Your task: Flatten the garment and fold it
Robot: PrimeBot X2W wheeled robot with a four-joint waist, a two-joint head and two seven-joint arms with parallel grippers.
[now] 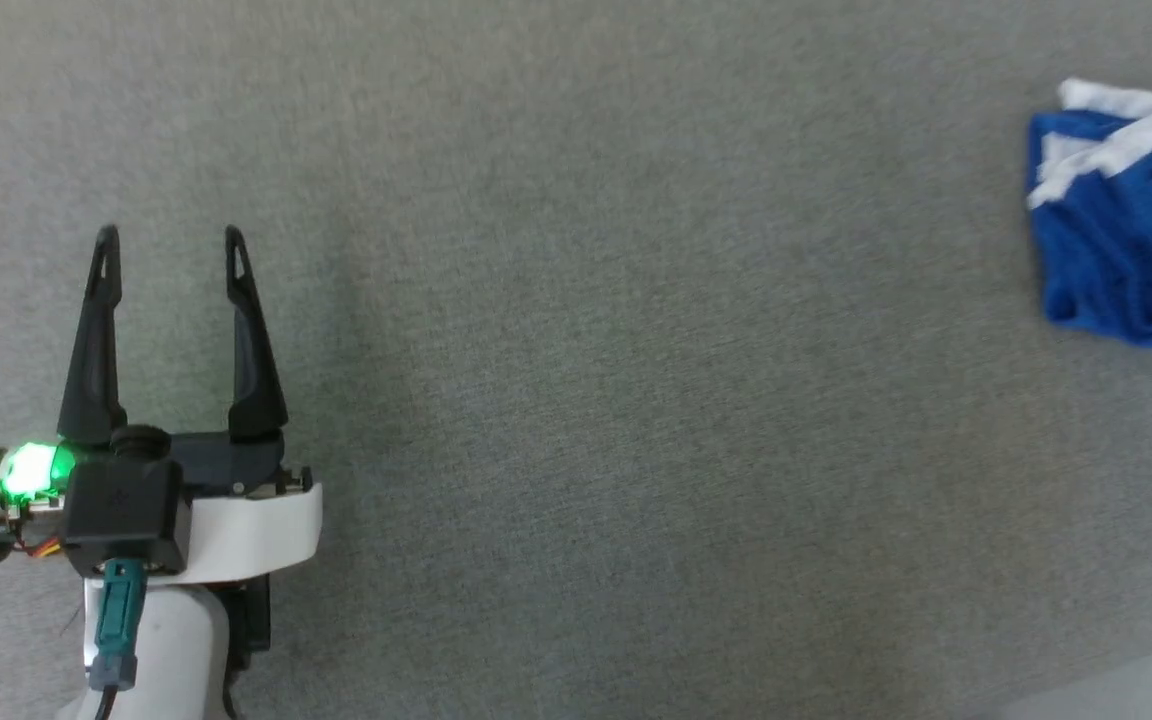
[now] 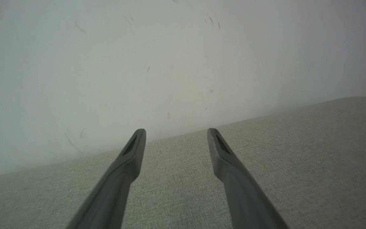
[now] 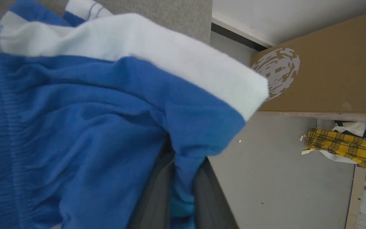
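The garment, bright blue shorts with white trim, lies bunched at the far right edge of the grey fabric surface in the head view. My left gripper hovers open and empty at the lower left, far from it. In the left wrist view the left gripper has its fingers spread over the grey surface. In the right wrist view the garment hangs close before the camera, its blue fabric pinched between the fingers of my right gripper, which is shut on it. A white band runs across its upper edge.
A pale wall rises behind the grey surface in the left wrist view. Beyond the surface's edge in the right wrist view stand a brown cardboard box on a grey floor and a yellow plaid cloth.
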